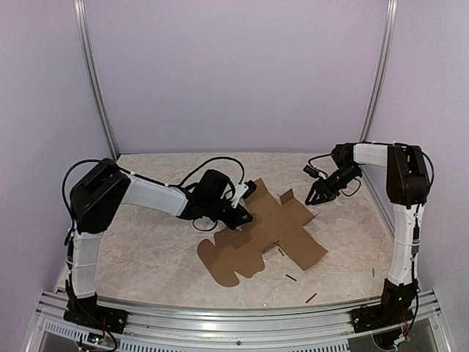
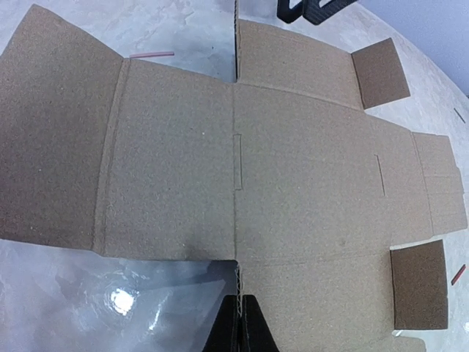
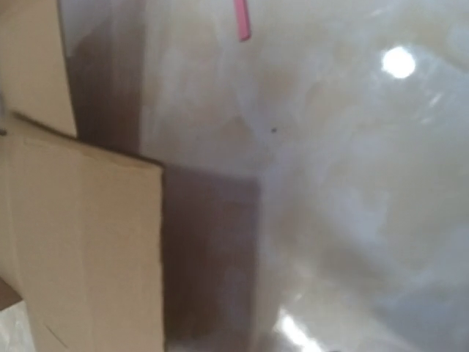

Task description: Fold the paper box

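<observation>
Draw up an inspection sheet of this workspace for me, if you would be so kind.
Surface: marbled beige tabletop, glossy, with glare spots.
Job's things: paper box, a flat die-cut sheet, mostly unfolded, mid-table.
Clutter: several small reddish sticks scattered near the sheet.
Claws: left claw appears closed on the sheet's edge; right claw open, near the sheet's right flap.
Cables: black cables looped along both arms.
Surroundings: lilac walls, aluminium frame posts.

top: high, rear, wide | wrists: close, downward | shared: paper box point(image 1: 260, 235)
</observation>
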